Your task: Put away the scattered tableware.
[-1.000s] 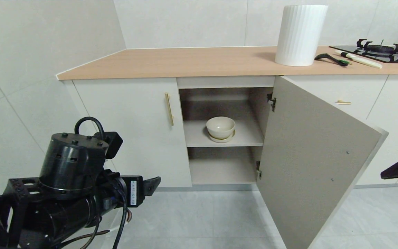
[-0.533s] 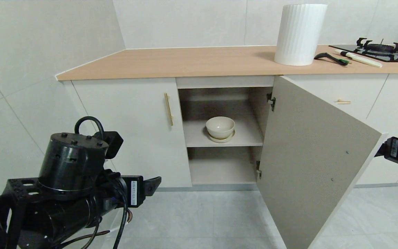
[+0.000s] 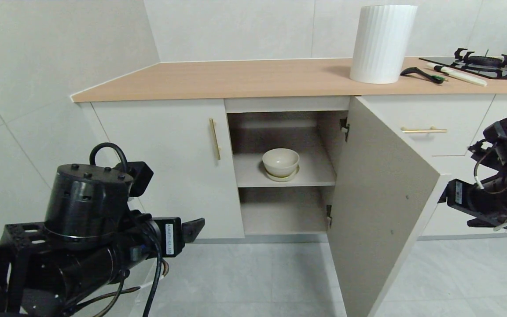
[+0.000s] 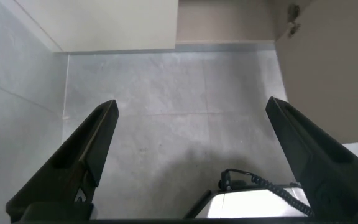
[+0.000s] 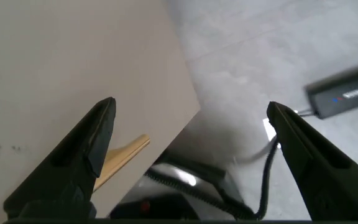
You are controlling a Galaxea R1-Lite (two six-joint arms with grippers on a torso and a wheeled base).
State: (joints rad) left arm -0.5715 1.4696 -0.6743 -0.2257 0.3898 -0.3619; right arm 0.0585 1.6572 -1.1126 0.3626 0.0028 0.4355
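Looks like the door-closing step. Right pincer point(image 5: 190, 107) spread wide, empty, just beside cabinet door point(image 3: 381, 198), on its outer face. Bowl point(image 3: 281, 161) on its saucer point(image 3: 282, 178), shelved beyond that door. Left pincer point(image 4: 191, 104) gaping, empty, above floor point(image 4: 166, 143). Next: swing door shut gently.

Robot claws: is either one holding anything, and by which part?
Nothing is held. The left gripper is open above the floor; the right gripper is open beside the cupboard door.
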